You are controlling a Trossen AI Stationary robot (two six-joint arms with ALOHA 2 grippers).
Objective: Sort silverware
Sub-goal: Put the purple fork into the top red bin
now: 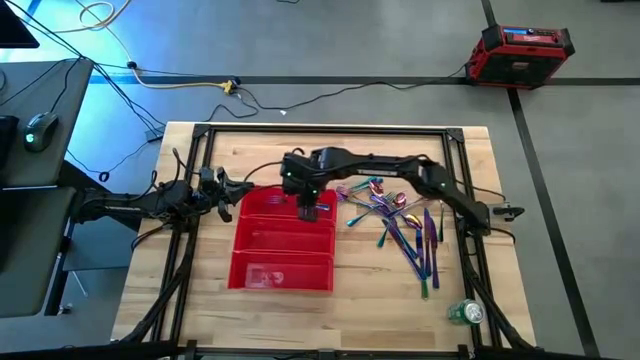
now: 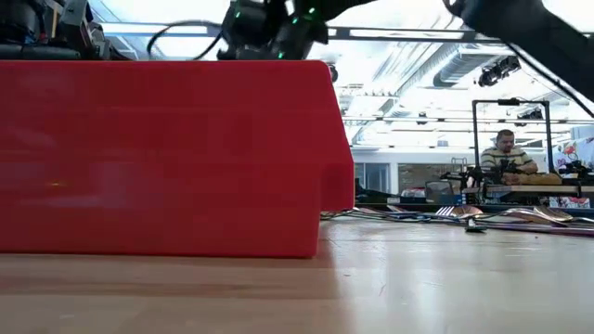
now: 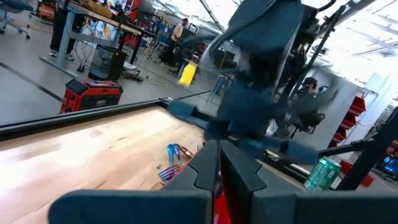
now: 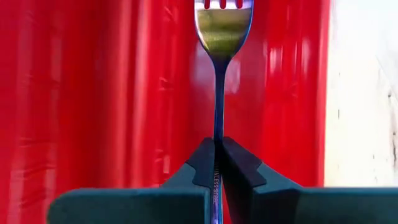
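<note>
We see the right gripper (image 4: 216, 163) closed tight on the handle of a fork (image 4: 222, 31), which points straight out from the fingers. The gripper hangs over the top compartment of the red tray (image 1: 282, 240), with red plastic behind the fork head. The rest of the silverware (image 1: 405, 228) lies scattered on the wooden table (image 1: 380, 310), just right of the tray. The left gripper (image 3: 219, 168) is closed on nothing and waits at the left table edge
</note>
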